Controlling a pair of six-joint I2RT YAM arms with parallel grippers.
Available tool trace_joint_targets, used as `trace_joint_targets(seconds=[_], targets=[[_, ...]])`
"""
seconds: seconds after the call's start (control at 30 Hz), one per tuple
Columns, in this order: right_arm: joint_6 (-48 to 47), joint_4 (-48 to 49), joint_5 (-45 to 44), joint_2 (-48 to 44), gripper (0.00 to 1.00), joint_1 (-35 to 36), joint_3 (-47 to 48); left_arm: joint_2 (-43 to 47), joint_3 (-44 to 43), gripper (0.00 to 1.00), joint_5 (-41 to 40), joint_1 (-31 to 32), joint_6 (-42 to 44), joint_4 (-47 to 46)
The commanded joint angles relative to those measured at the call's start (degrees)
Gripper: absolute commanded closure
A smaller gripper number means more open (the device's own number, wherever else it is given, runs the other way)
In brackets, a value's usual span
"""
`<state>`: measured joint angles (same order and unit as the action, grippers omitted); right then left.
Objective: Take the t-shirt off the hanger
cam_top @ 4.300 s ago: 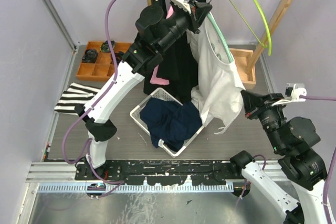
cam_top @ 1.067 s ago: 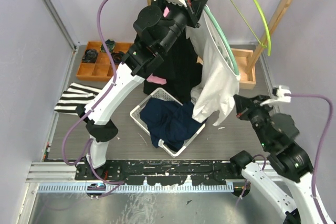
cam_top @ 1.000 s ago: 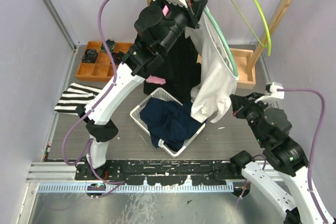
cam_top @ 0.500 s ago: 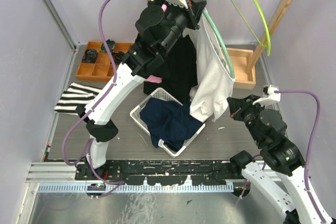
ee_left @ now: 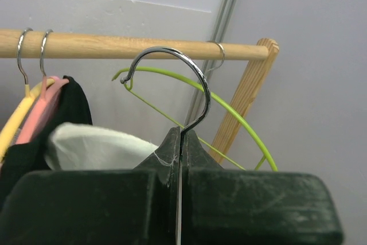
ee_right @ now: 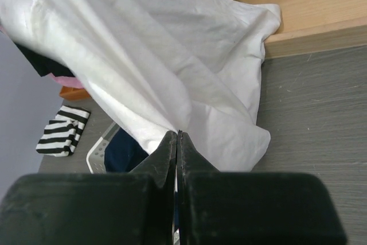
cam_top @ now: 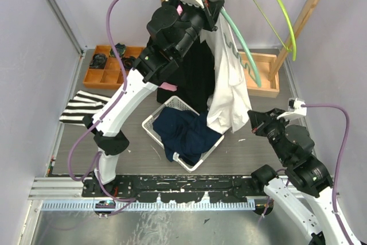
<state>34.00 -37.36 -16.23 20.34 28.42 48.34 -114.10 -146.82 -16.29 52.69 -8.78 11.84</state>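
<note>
The white t-shirt (cam_top: 228,87) droops from a teal hanger (cam_top: 241,47) whose right arm shows bare. High by the rack, my left gripper (cam_top: 210,5) is shut on the neck of the hanger's metal hook (ee_left: 189,76). In the left wrist view the left gripper (ee_left: 180,137) has its jaws pressed together on the wire, with a white fold of the t-shirt (ee_left: 97,147) just left of them. My right gripper (cam_top: 253,120) is shut on the t-shirt's lower edge. In the right wrist view the right gripper (ee_right: 176,135) pinches the t-shirt (ee_right: 172,55), which spreads up and away.
A white basket (cam_top: 150,124) with a navy garment (cam_top: 189,133) sits under the shirt. Black and pink clothes (cam_top: 195,67) and a lime hanger (cam_top: 281,10) hang on the wooden rod (ee_left: 114,44). An orange tray (cam_top: 109,67), striped cloth (cam_top: 80,107) and the rack's wooden base (cam_top: 265,76) lie around.
My right gripper has drawn the shirt's hem left and nearer the basket. The shirt has slid off the hanger's right arm, which now shows bare. The left gripper has barely moved.
</note>
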Motion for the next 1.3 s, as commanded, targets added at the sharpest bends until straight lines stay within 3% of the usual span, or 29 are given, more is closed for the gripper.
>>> trace_joint_targets(seconds=[0.0,0.47,0.53,0.7,0.8,1.27], targets=[[-0.28,-6.14,0.45,-0.25,0.99,-0.13,-1.45,1.91,-5.74,1.0,-3.63,-0.72,-0.51,-10.81],[-3.52,-3.81,0.98,-0.04,0.99,-0.12,1.32,3.4,-1.79,1.0,-1.07,-0.44,-1.3,-11.37],[-4.75,-3.07,0.87,-0.35,0.94,-0.12,2.52,3.56,-0.97,1.0,-0.42,0.04,-1.19,-11.14],[-8.48,-2.58,0.75,0.5,0.67,-0.08,7.99,5.07,3.93,1.0,0.69,2.45,0.74,-12.37],[-9.77,-3.25,0.29,1.46,0.6,-0.1,11.43,5.78,7.27,1.0,0.11,4.77,3.89,-12.7],[-15.42,-6.29,-2.73,6.56,0.54,-0.12,29.75,9.04,21.01,1.0,-7.32,12.59,15.29,-17.12]])
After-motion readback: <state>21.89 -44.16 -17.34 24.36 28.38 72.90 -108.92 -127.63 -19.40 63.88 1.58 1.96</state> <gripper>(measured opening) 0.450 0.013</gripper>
